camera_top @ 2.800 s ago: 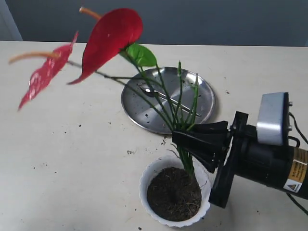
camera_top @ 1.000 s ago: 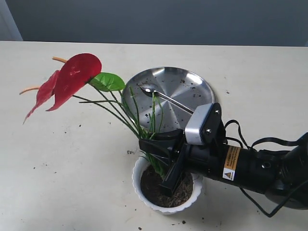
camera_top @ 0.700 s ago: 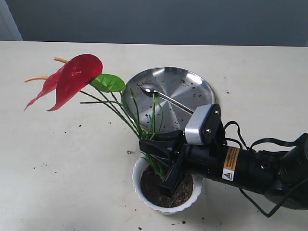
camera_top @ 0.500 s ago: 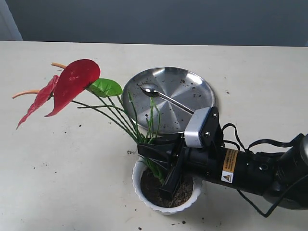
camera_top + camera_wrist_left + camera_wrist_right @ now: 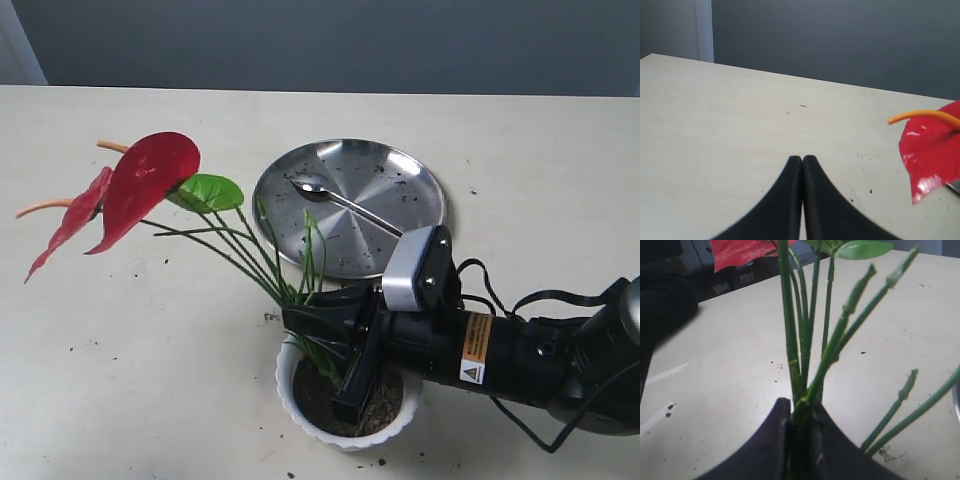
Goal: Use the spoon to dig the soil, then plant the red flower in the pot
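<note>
Beige tabletop (image 5: 120,380), dark wall behind. From my end, the right gripper (image 5: 300,322) is clamped tight on the green stems of the red flower (image 5: 140,185), sitting right over the pot (image 5: 296,392). The stem bottoms dip toward the soil (image 5: 388,402), and the red blooms lean way out to the left of the jaws. The spoon (image 5: 345,202) is lying in the steel plate (image 5: 410,180), just behind the pot. The left gripper (image 5: 802,160) has its fingers pressed together, hovering over the table.
</note>
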Robot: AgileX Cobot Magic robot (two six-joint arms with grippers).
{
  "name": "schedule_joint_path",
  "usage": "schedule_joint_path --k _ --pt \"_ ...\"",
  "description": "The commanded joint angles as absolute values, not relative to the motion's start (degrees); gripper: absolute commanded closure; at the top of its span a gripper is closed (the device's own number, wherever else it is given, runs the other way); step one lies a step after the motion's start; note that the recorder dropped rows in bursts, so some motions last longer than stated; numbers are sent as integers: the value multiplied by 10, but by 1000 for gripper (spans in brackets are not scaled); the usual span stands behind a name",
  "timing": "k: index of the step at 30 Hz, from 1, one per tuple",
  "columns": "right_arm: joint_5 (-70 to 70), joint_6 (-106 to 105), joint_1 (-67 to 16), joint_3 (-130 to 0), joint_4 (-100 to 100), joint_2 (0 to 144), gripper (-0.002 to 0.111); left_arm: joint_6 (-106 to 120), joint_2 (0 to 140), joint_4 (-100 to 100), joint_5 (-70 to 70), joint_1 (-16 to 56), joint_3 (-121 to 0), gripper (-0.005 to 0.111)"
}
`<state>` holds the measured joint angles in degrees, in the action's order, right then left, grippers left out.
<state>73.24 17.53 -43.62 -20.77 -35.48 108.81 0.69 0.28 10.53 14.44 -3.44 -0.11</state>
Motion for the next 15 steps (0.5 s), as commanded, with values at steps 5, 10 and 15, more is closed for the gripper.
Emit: schedule_joint_path --k 5,10,15 --pt "700 192 -435 -200 -410 1095 109 6 0 103 137 -33 0 106" --pt "700 193 -435 -200 -395 1095 109 6 0 103 137 -33 0 106" --pt "700 193 -435 -200 -393 1095 109 6 0 103 137 -33 0 106"
